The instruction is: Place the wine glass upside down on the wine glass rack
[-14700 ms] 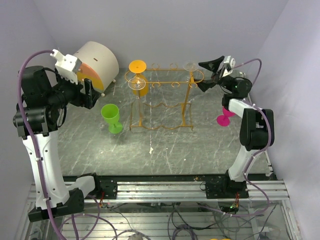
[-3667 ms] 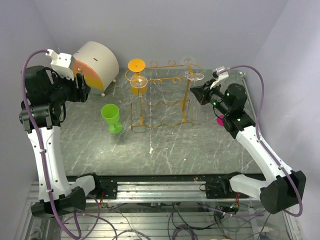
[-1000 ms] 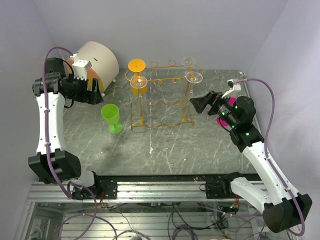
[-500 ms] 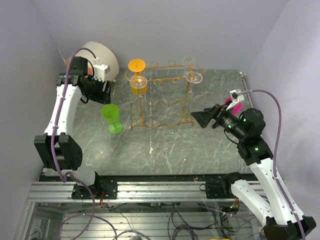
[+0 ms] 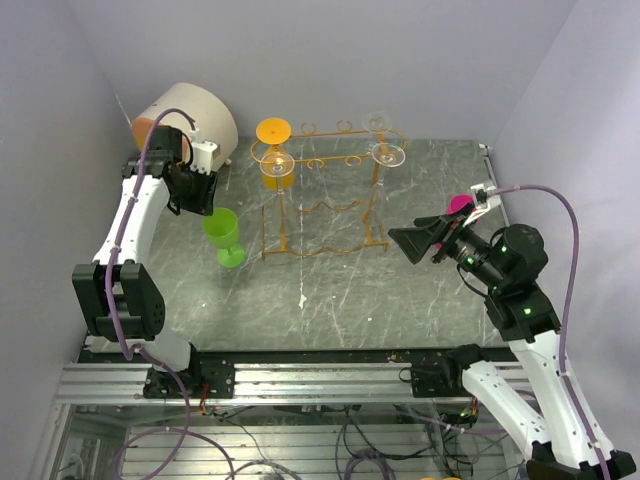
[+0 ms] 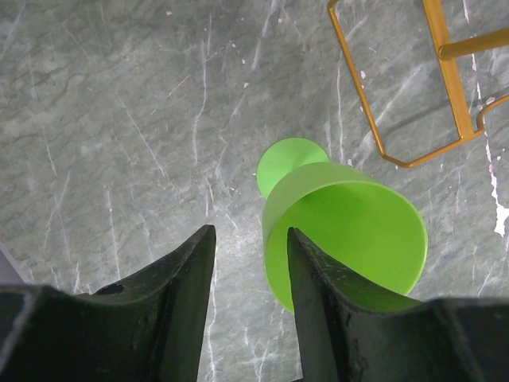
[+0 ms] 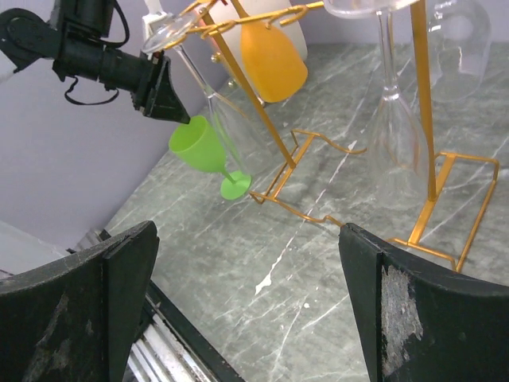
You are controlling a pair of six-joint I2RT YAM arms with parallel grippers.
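While left pincer [image 6: 250, 235] hangs over green wine glass [image 6: 343, 229], fingers stand slightly apart, one wall of bowl between them. One finger is over bowl's mouth; touching or not, cannot tell. Glass upright on counter [image 5: 330, 290], just left of wine glass rack [image 5: 375, 205]; stem hidden under bowl in wrist view. Right pincer [image 7: 246, 231] wide apart, empty, well apart from rack. Orange glass [image 5: 275, 131] and clear glasses [image 5: 385, 153] hang inverted on rack, clear ones faint. Pink glass [image 5: 460, 204] mostly hidden behind right arm.
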